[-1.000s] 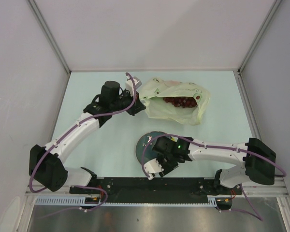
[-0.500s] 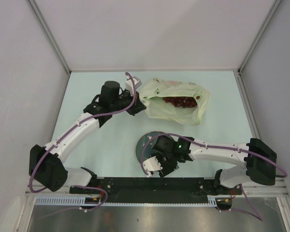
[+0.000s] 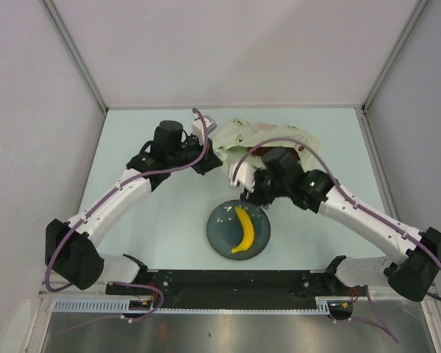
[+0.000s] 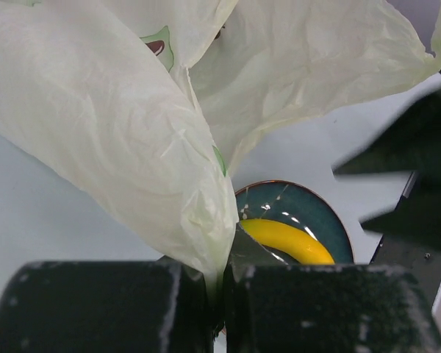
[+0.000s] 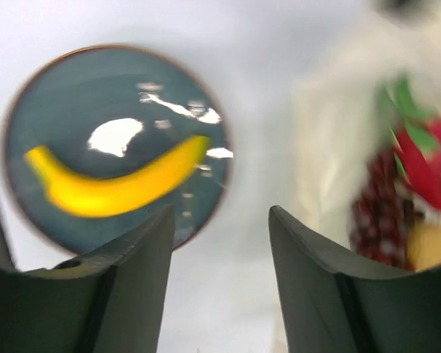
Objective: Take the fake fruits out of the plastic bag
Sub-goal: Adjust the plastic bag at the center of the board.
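Note:
The pale yellow-green plastic bag (image 3: 239, 138) lies at the back middle of the table. My left gripper (image 3: 209, 158) is shut on its left edge; the left wrist view shows the film (image 4: 125, 147) pinched between the jaws. The yellow banana (image 3: 242, 230) lies on the dark blue-green plate (image 3: 222, 234). My right gripper (image 3: 253, 187) is open and empty, above the table between plate and bag mouth. In the blurred right wrist view the banana (image 5: 117, 187) is at the left; the dark red grapes (image 5: 382, 213), the red dragon fruit (image 5: 426, 158) and a yellow fruit (image 5: 434, 246) show in the bag.
The plate (image 4: 309, 213) with the banana (image 4: 290, 241) also shows under the lifted bag in the left wrist view. Grey walls and metal posts close the table at the back and sides. A black rail (image 3: 235, 285) runs along the near edge.
My right arm has swung from over the plate back toward the bag mouth, leaving the banana lying on the plate. The left gripper has kept its hold on the bag edge.

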`<state>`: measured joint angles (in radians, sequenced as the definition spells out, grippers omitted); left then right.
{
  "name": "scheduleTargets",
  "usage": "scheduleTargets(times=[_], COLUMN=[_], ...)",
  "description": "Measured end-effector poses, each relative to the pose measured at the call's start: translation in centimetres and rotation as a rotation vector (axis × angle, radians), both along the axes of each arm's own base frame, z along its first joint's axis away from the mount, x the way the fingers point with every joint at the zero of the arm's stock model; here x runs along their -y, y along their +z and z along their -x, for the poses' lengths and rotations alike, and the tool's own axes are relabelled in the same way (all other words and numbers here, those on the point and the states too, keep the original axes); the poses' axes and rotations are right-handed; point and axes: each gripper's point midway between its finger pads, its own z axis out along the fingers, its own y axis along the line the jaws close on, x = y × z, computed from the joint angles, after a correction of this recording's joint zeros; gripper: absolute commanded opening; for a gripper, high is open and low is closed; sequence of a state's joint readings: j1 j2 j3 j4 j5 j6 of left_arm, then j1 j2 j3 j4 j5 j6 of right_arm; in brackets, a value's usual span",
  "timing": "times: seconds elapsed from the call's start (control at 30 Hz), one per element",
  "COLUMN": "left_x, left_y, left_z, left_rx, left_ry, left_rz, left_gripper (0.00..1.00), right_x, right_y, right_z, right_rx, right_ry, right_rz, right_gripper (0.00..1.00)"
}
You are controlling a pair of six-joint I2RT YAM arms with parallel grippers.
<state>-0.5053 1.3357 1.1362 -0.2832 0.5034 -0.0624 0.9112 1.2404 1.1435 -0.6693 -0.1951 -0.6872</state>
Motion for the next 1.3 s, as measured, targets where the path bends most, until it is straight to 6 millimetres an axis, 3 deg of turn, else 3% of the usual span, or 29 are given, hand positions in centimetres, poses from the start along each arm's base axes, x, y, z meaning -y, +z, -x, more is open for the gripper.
scheduleTargets(times=[0.13,0.27,0.4,0.53,0.73,0.87,1.03,1.17,1.3], left_x=[0.0,0.8,1.5,1.8,2.6,3.3,3.3,2.3,0.9], left_y=[0.2,-0.3,-0.8,-0.4,2.9,4.0,4.1,2.7,0.9], left_z=[-0.3,-0.2,0.7,1.1,2.3,2.5,2.4,1.4,0.0], left_rx=[0.016,0.07,0.093,0.097,0.061,0.032,0.01,-0.046,-0.102], left_ry=[-0.015,-0.102,-0.175,-0.19,-0.17,-0.169,-0.163,-0.13,-0.076], left_rz=[-0.03,-0.135,-0.2,-0.184,-0.04,0.029,0.055,0.053,0.032], left_gripper=[0.01,0.0,0.0,0.0,0.0,0.0,0.0,0.0,0.0], right_x=[3.2,4.4,4.0,2.0,-1.2,0.5,3.0,4.2,4.0], right_y=[1.0,0.8,-0.1,-1.4,-3.4,-2.3,-3.8,-3.5,-2.1], right_z=[-7.1,-11.6,-14.6,-15.2,-14.3,-17.3,-20.4,-21.6,-20.6], right_rx=[-0.032,-0.074,-0.102,-0.096,0.012,0.175,0.297,0.342,0.33], right_ry=[-0.292,-0.465,-0.571,-0.566,-0.412,-0.373,-0.303,-0.324,-0.326], right_rz=[-0.13,-0.237,-0.31,-0.304,-0.189,-0.13,-0.004,0.007,-0.034], right_gripper=[0.46,0.36,0.32,0.31,0.26,0.2,0.23,0.38,0.41])
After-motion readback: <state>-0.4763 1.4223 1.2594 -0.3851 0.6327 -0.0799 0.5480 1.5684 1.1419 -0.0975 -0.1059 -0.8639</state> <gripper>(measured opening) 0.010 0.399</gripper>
